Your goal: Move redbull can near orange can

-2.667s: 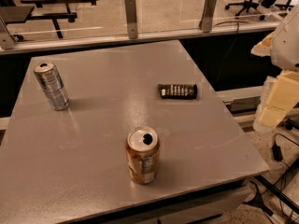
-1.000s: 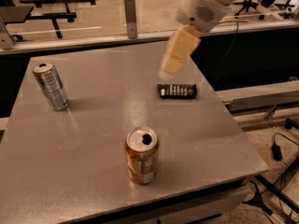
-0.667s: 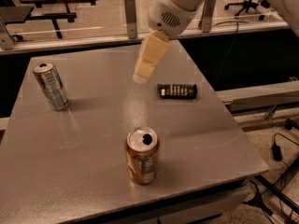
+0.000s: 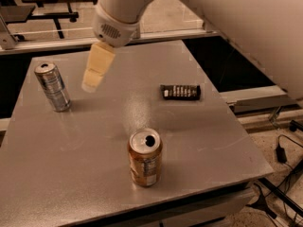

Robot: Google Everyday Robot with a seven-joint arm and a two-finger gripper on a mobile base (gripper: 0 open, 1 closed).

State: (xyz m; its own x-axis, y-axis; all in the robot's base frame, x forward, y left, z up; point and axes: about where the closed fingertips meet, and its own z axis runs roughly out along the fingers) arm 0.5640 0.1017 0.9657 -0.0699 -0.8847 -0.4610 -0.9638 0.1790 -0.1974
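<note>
The redbull can (image 4: 53, 87) is slim and silver-grey, and it stands upright at the far left of the grey table (image 4: 203, 141). The orange can (image 4: 145, 157) is wider and orange-brown with a silver top, and it stands upright near the table's front edge. The two cans are far apart. My gripper (image 4: 93, 79) hangs from the white arm above the table, just right of the redbull can and apart from it. It holds nothing that I can see.
A dark flat bar in a wrapper (image 4: 180, 91) lies on the right part of the table. The white arm (image 4: 227, 18) spans the top right. Railings and floor lie behind the table; cables (image 4: 284, 150) lie on the floor at right.
The arm has swung in from the right across the table, and the gripper has moved left toward the redbull can. The cans and the bar have not moved.
</note>
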